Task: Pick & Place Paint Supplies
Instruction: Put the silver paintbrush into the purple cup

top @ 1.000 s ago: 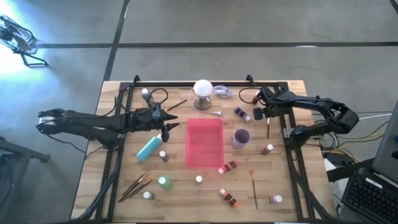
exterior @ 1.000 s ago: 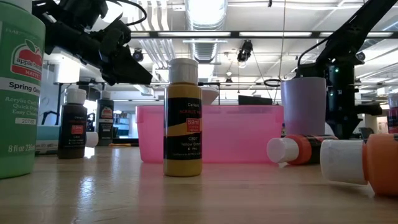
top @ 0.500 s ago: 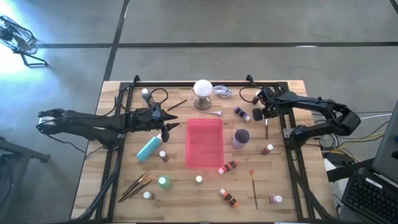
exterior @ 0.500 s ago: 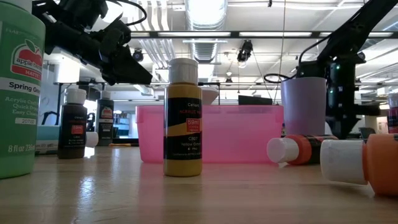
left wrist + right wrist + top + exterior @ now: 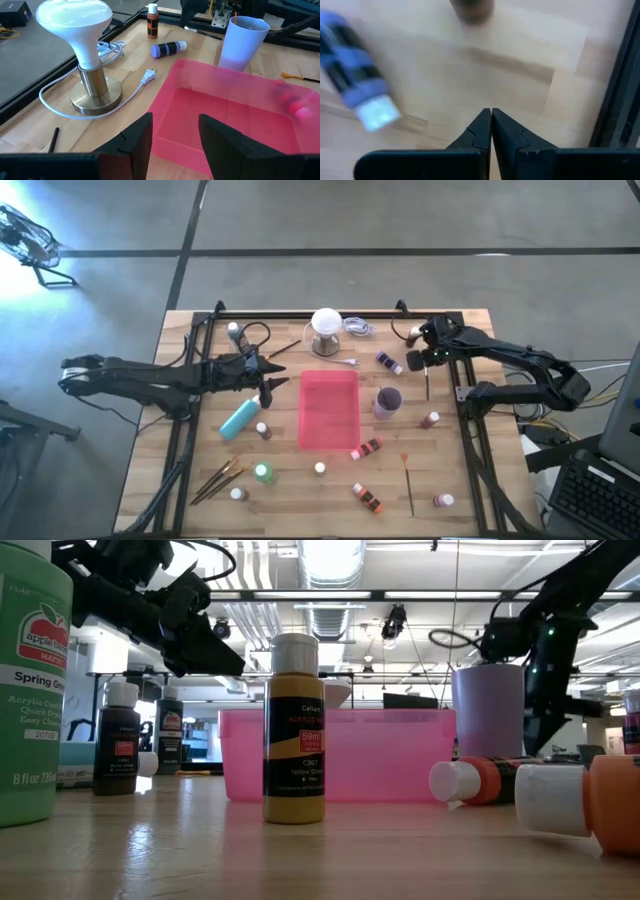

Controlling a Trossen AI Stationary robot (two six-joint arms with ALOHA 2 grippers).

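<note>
Presently, item: thin brush [image 5: 427,385], on the table's right side, just beside the lilac cup [image 5: 387,400] and near the lying purple bottle [image 5: 389,363]. I judge it very light, stiff along the handle, apt to roll or swivel in a pinch, with bristles easily bent. It is best taken across the handle, well away from the tip. The right gripper [image 5: 427,362] sits right above its upper end with its fingers pressed together. Whether they pinch the brush I cannot tell, as my right wrist view shows nothing between them. The left gripper [image 5: 175,145] waits beside the pink tray [image 5: 328,438], fingers apart and empty.
</note>
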